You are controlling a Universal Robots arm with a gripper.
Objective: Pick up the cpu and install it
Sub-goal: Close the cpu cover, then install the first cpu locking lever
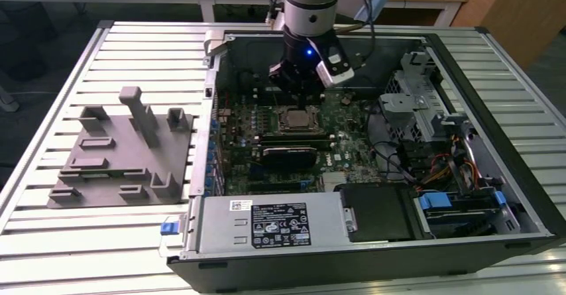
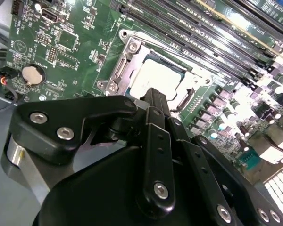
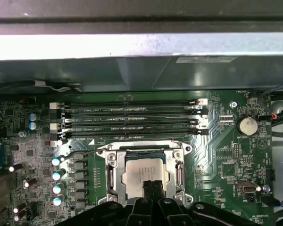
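The cpu (image 1: 299, 118) lies flat in its socket on the green motherboard (image 1: 349, 156) inside the open computer case. Its silver top shows in both wrist views (image 2: 153, 77) (image 3: 140, 172), framed by the metal socket bracket (image 3: 112, 174). My gripper (image 1: 303, 103) hangs straight above the socket, fingers pressed together with nothing between them. Their black tips (image 2: 155, 100) (image 3: 153, 187) sit just over one edge of the chip. Whether they touch it I cannot tell.
A grey fixture tray (image 1: 115, 156) with upright posts rests on the slatted table at the exterior view's left. Inside the case are a black block (image 1: 287, 154), the power supply (image 1: 265, 223) and a drive cage (image 1: 417, 109). Memory slots (image 3: 132, 117) and a coin battery (image 3: 248, 125) flank the socket.
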